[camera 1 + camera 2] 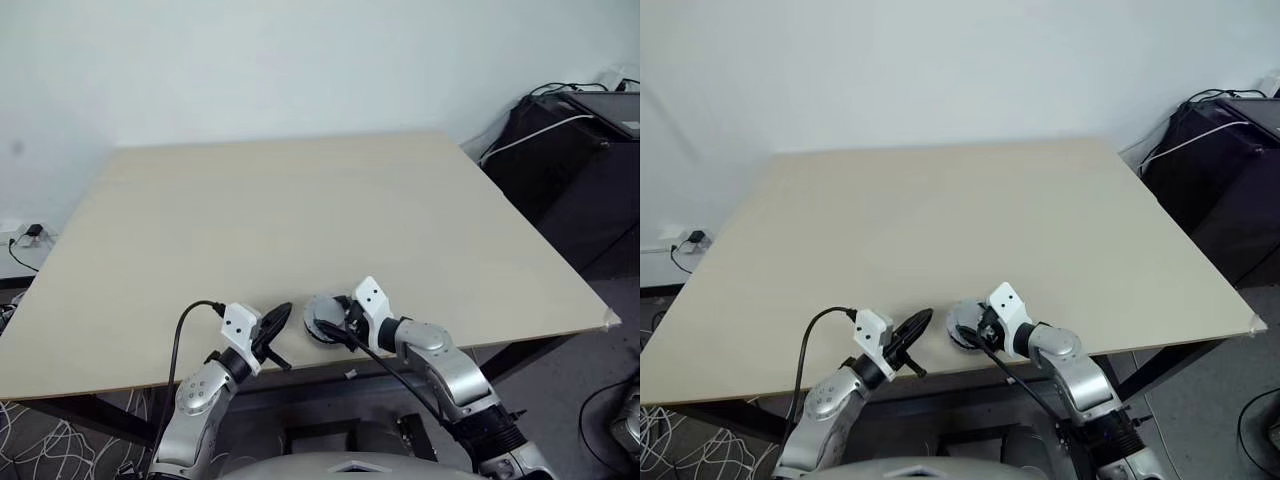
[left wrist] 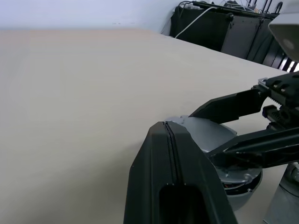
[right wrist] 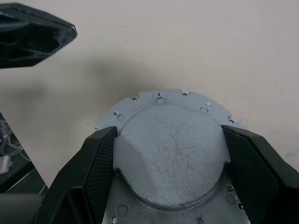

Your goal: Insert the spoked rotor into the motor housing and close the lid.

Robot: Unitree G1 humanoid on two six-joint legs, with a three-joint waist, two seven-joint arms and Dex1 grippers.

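Lid [image 3: 170,151]: near table [image 1: 300,200] edge, clasped by right gripper [image 3: 170,163]. Left gripper [image 1: 275,325] clenched, empty. Step: closing; next, seat lid squarely.

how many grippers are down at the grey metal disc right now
2. The right gripper straddles the grey metal disc at the table's near edge, one finger on each side. The left gripper, shut, hovers just beside the disc, not touching it.

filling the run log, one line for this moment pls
left gripper: shut, empty | right gripper: jaws around grey lid | table: near edge
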